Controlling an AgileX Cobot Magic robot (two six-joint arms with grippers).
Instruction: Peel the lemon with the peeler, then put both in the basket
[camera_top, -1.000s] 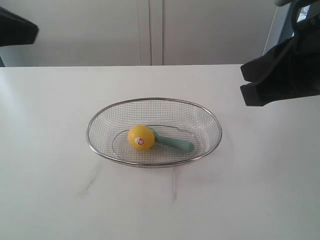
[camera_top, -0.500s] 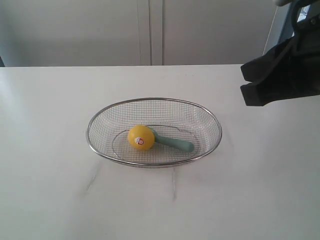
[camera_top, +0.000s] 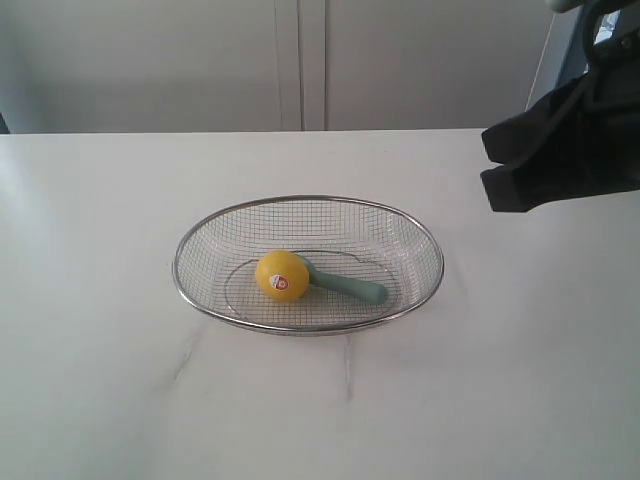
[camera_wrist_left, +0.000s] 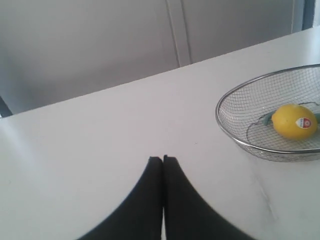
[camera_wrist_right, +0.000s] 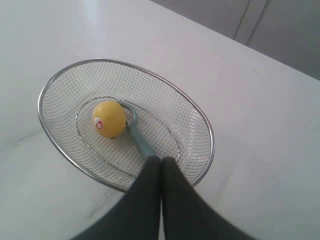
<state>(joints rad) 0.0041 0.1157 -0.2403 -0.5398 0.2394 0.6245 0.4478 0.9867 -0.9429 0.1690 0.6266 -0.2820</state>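
1. Mid-worktop, well apart from every edge: basket (camera_top: 310, 198), on the worktop (camera_top: 100, 400). Lemon (camera_top: 282, 275) and peeler (camera_top: 350, 287) both lie inside, on the mesh floor.
2. Lemon: touches the peeler's head and hides it in the exterior view. Skin looks whole and yellow on every side shown. Whether any peel is off cannot be told.
3. Peeler: handle runs from the lemon toward the basket's right wall. The blade does not show.
4. Left end effector (camera_wrist_left: 163, 159): fingers pressed together, nothing held, above bare worktop, well apart from the basket.
5. Right end effector (camera_wrist_right: 161, 159): fingers pressed together, nothing held, raised high off to the right of the basket.
6. Hazard, roll: the lemon is round and leans on the peeler. Any pull on the handle would likely send it across the mesh.
7. Hazard, slide: the basket looks light and stands loose. A knock on its rim could shift it toward a worktop edge.
8. Hazard, false finish: both items sit in the basket, so an unpeeled lemon could pass as done.
9. Hazard, snag: a fingertip lowered blind could catch in the mesh.
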